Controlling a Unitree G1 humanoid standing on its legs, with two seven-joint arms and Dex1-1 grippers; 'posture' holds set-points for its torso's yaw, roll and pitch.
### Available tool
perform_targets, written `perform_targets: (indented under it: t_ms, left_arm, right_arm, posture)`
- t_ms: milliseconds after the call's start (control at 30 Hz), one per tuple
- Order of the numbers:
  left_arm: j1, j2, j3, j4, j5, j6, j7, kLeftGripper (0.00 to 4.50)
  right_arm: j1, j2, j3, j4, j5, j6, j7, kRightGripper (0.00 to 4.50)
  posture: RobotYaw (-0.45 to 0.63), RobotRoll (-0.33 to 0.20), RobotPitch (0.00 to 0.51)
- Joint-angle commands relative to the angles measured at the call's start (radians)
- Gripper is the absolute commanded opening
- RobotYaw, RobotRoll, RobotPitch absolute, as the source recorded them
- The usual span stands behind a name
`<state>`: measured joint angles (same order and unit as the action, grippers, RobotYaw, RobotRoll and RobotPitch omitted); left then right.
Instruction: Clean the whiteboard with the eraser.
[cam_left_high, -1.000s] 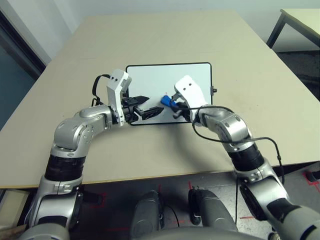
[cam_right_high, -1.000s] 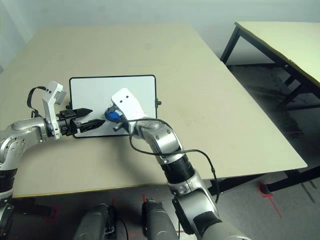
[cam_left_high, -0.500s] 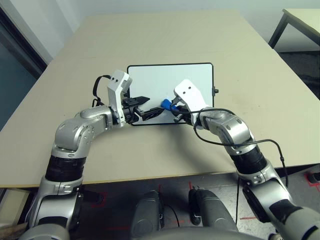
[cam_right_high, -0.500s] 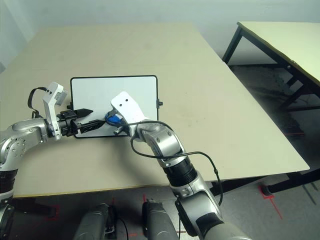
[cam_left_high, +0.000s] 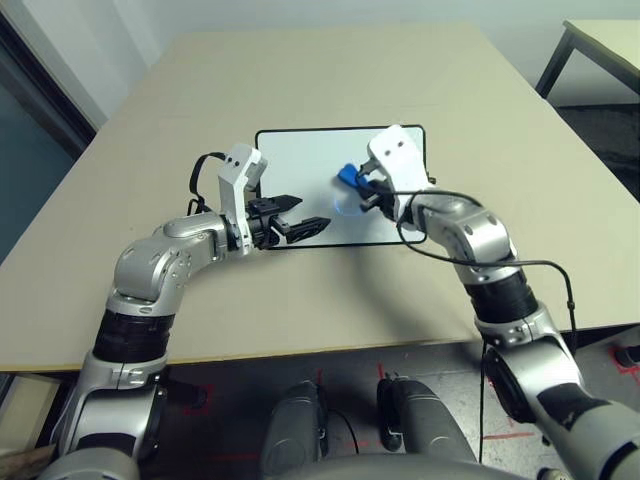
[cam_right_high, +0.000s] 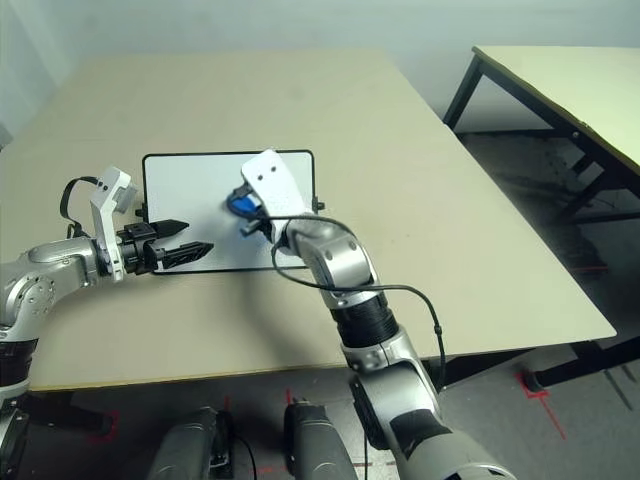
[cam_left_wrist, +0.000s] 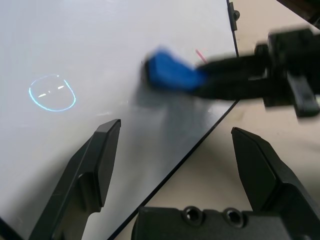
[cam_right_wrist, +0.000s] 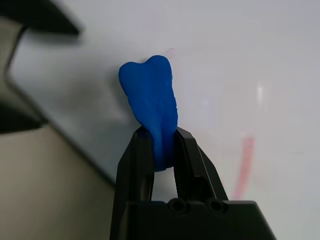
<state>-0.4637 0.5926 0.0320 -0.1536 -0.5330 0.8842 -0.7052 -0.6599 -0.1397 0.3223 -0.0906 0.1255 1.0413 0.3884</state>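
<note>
The blue eraser (cam_right_wrist: 150, 95) was pinched between the two black fingers of the right gripper (cam_right_wrist: 164, 137), its narrow lower part squeezed between the tips and its wider end jutting out beyond them, over the whiteboard (cam_left_high: 300, 165). The whiteboard, white with a thin black frame, lay flat on the beige table (cam_left_high: 180, 310). The left gripper (cam_left_wrist: 176, 127) had its fingers spread wide with nothing between them, above the board's near left part, and the eraser was beyond those fingertips, apart from them. A short red mark (cam_right_wrist: 245, 165) showed on the board
</note>
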Motion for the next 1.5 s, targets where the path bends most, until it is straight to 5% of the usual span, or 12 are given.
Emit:
perform_targets:
  t_ms: [33,400,900,1267,1500]
  left_arm:
    - [0.013,0.005,-0.007,0.000,0.008,0.000,-0.001,4.50]
    - [0.011,0.003,-0.009,0.002,0.007,0.001,-0.001,4.50]
    - [0.007,0.000,-0.014,-0.011,0.000,0.016,0.003,4.50]
    - [0.009,-0.006,-0.013,-0.030,-0.009,0.033,0.016,4.50]
    - [0.009,-0.009,-0.013,-0.034,-0.012,0.038,0.020,4.50]
  right_arm:
    - [0.017,-0.019,0.027,-0.024,0.007,0.039,0.016,0.57]
    - [-0.088,-0.113,-0.144,0.167,-0.044,-0.088,-0.055,0.57]
    - [0.103,-0.170,-0.044,-0.110,-0.003,0.117,-0.006,0.57]
    - [0.004,-0.212,-0.138,0.020,-0.028,0.029,-0.018,0.57]
    - [0.096,-0.249,-0.087,-0.101,-0.003,0.112,0.010,0.57]
  posture:
    - [-0.01,0.000,0.121]
    - [-0.03,0.000,0.122]
    - [-0.03,0.000,0.133]
    - [-0.04,0.000,0.134]
    - [-0.04,0.000,0.138]
